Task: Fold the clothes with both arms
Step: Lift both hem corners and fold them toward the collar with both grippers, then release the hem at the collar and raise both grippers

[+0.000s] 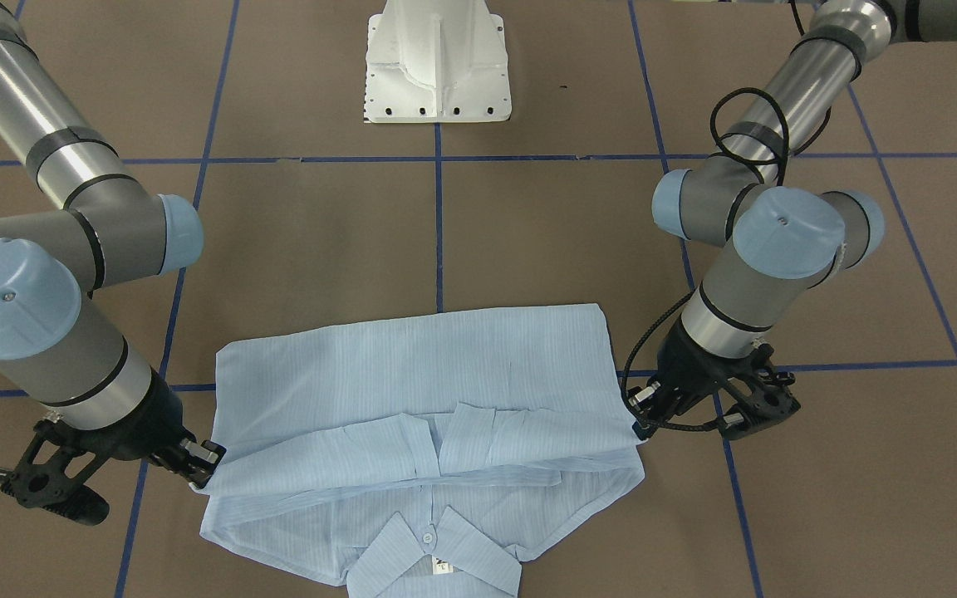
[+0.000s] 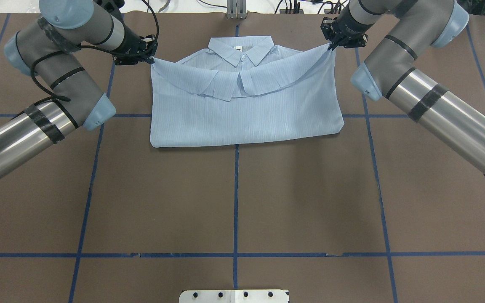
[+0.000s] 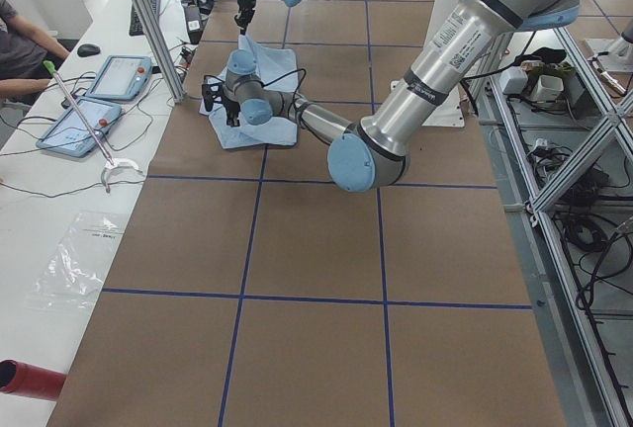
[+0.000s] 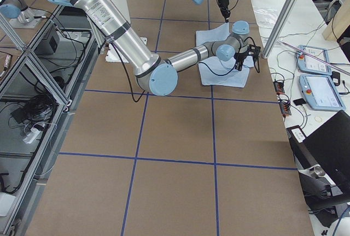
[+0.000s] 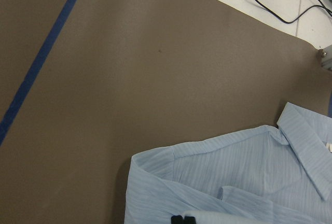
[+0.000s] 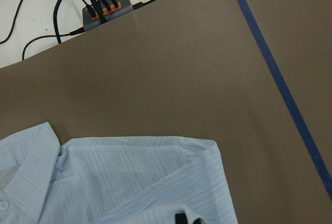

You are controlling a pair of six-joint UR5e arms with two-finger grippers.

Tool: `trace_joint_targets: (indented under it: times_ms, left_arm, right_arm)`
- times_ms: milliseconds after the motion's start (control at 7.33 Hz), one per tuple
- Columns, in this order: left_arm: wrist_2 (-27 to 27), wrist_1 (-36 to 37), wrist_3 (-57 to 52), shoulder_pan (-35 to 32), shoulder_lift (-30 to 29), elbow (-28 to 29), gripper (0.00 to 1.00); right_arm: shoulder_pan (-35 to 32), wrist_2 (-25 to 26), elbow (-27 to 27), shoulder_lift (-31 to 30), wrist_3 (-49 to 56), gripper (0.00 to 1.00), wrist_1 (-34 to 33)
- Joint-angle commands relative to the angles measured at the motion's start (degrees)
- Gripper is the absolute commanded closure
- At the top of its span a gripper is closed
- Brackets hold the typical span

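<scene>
The light blue striped shirt (image 2: 242, 113) lies folded at the far side of the table, with its collar (image 2: 242, 44) toward the far edge. The lower half is doubled over the body, and its edge hangs raised between the grippers, just short of the collar (image 1: 433, 552). My left gripper (image 2: 152, 59) is shut on the left corner of that raised edge and also shows in the front view (image 1: 640, 423). My right gripper (image 2: 331, 45) is shut on the right corner (image 1: 200, 477). Both wrist views show shirt cloth (image 5: 233, 182) (image 6: 129, 182) below the fingertips.
The white pedestal base (image 1: 437, 66) stands at the robot's side of the brown table, which is marked with blue tape lines (image 2: 236, 202). A cable hub (image 6: 106, 11) lies past the far table edge. Tablets (image 3: 99, 101) lie on the operators' white bench.
</scene>
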State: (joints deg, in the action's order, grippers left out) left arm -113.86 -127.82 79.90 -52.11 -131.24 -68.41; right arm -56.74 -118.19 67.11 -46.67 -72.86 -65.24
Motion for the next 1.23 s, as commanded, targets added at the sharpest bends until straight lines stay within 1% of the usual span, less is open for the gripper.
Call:
trace_joint_targets:
  times_ms: [0,136,273,409,682,818,955,1091]
  left_arm:
    - [0.04,-2.25,0.17,0.08,-1.21,2.50,1.00]
    - [-0.04,-2.43,0.78,0.17,-1.39,2.41,0.81]
    - [0.04,-3.13,0.87,0.25,-1.48,2.32,0.27]
    - [0.04,-3.22,0.79,0.26,-1.39,2.23,0.00]
    - [0.04,-4.71,0.53,0.26,-0.69,2.14,0.00]
    - [0.04,-4.72,0.61,0.26,0.01,1.19,0.00]
    - [-0.13,-4.37,0.70,0.34,0.10,-0.04,0.00]
    - [-0.13,-4.36,0.70,0.43,1.32,-1.27,0.00]
  right_arm:
    - [0.31,-0.03,-0.75,0.26,0.00,1.00,1.17]
    - [0.92,0.06,-0.84,0.18,0.00,0.97,1.95]
    - [1.89,0.50,-0.75,0.00,0.00,0.01,4.49]
    - [2.33,1.02,-0.75,-0.43,0.17,0.00,4.77]
    - [2.34,0.86,-0.40,-2.01,2.18,0.00,5.38]
    - [2.95,0.85,0.47,-4.11,2.89,0.00,8.96]
    - [6.00,1.55,2.65,-7.70,1.86,0.00,12.82]
    - [7.42,1.90,6.24,-11.21,1.67,0.00,12.77]
